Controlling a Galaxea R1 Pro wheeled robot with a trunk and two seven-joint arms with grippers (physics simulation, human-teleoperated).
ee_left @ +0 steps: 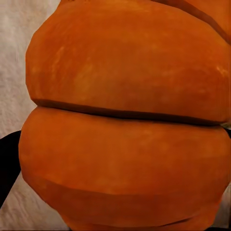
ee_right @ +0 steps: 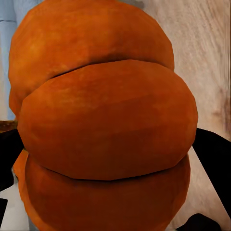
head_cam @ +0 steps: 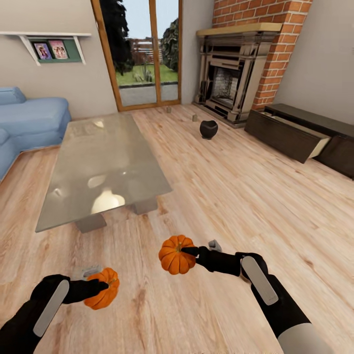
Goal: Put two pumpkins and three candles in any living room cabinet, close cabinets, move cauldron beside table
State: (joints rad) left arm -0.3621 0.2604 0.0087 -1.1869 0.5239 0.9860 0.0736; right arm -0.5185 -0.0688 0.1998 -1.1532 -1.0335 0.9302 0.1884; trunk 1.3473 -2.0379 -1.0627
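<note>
Each arm's jaws look clenched on a pumpkin, left pumpkin (head_cam: 102,295) at seven o'clock, right pumpkin (head_cam: 176,254) centre-low, likely for carrying to the open-drawered cabinet (head_cam: 300,132) at two o'clock.

Two matt, ribbed orange pumpkins (head_cam: 177,254) (head_cam: 102,295) sit over a pale, grained wood-plank floor (head_cam: 236,196), beside a glossy glass-topped coffee table (head_cam: 105,164), a blue cloth sofa (head_cam: 29,120), a rough red-brick chimney (head_cam: 275,54) and a dark, smooth wooden cabinet (head_cam: 295,132).

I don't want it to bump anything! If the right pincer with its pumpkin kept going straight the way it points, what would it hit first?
Probably the other pumpkin in the left pincer; depth is unclear.
</note>
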